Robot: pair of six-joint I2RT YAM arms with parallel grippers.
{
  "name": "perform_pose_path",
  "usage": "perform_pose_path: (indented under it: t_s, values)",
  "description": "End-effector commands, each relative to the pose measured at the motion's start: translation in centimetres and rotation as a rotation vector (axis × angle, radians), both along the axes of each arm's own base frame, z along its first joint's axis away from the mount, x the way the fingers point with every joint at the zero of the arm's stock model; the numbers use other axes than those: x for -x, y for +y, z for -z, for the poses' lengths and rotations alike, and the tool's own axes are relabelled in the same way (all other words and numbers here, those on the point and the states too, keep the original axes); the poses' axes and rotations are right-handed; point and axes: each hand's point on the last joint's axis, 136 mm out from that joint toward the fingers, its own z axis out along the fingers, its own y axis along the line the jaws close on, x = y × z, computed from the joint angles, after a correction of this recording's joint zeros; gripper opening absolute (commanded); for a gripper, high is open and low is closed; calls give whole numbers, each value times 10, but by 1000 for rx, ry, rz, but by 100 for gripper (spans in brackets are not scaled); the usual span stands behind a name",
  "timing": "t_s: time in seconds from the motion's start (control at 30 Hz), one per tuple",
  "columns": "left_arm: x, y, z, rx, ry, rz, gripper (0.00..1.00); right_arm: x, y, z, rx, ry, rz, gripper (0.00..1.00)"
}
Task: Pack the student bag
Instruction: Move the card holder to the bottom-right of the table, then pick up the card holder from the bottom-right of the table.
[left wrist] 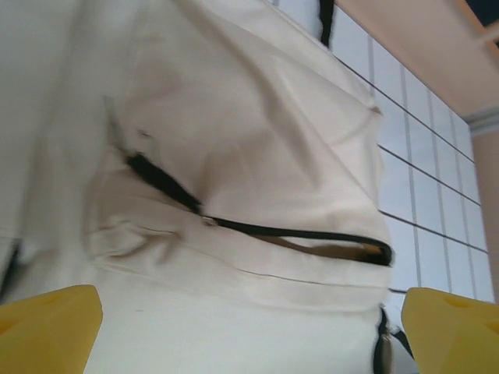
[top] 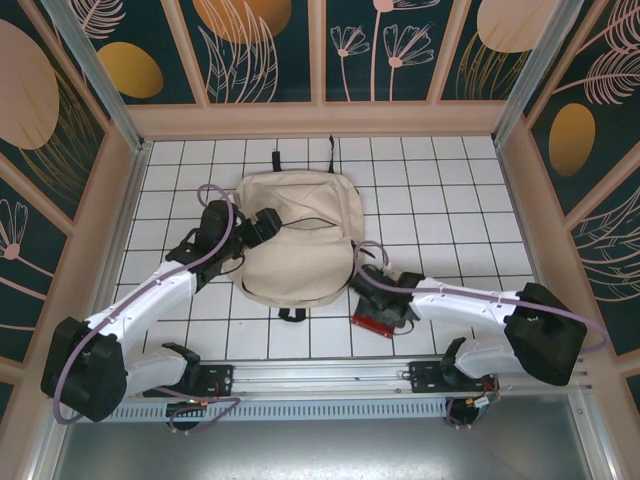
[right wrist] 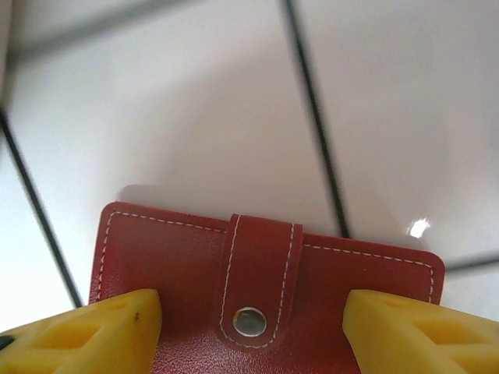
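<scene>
A large cream fabric student bag (top: 300,235) lies flat at the middle of a white-tiled desk (top: 450,200). Its black straps (top: 291,314) poke out at the far and near edges. The left arm (top: 160,290) reaches in from the near left, and the left jaws hang over the bag's left side, spread wide with nothing between them. In the left wrist view their yellow fingertips (left wrist: 47,331) sit at the two lower corners, and the bag (left wrist: 234,117) shows a black zipper (left wrist: 296,234) gaping slightly at its right end. The right arm (top: 470,300) stretches to a red wallet (top: 376,322) lying on the desk just beside the bag's near right corner. The right jaws stand apart directly above the wallet (right wrist: 265,257), one yellow fingertip (right wrist: 86,335) over each end, either side of its snap tab (right wrist: 257,288). Whether they touch the leather cannot be told.
</scene>
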Motion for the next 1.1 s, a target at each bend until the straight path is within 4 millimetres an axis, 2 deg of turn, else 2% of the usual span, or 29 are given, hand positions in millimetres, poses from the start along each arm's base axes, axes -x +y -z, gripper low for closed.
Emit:
perform_pose_path:
  t_s: [0.0, 0.23, 0.37, 0.47, 0.53, 0.67, 0.7, 0.8, 0.9, 0.97, 1.07]
  values:
    - [5, -31, -18, 40, -20, 91, 99, -30, -30, 10, 76, -77, 27, 67]
    - [25, -69, -23, 122, -30, 178, 98, -79, -43, -18, 95, -142, 74, 67]
    - [39, -101, -18, 135, -16, 249, 98, -88, -41, -45, 27, -183, 77, 68]
    - [52, -132, -12, 141, 8, 323, 96, -86, -39, -56, -83, -173, 86, 68]
    - [58, -153, -7, 129, 29, 369, 94, -81, -40, -55, -141, -149, 96, 67]
    - [68, -194, 8, 83, 66, 465, 88, -77, -60, -48, -178, -129, 160, 63]
    - [67, -207, 0, 86, 57, 484, 86, -77, -67, -47, -176, -133, 179, 61]
    - [75, -234, 3, 72, 70, 521, 79, -71, -76, -38, -214, -101, 218, 54]
    - [78, -249, 10, 91, 118, 505, 71, -64, -81, -31, -253, -84, 245, 46]
    - [81, -256, 27, 94, 168, 502, 65, -60, -83, -28, -277, -79, 258, 43]
    - [87, -264, 43, 92, 222, 526, 64, -54, -87, -22, -282, -81, 274, 39]
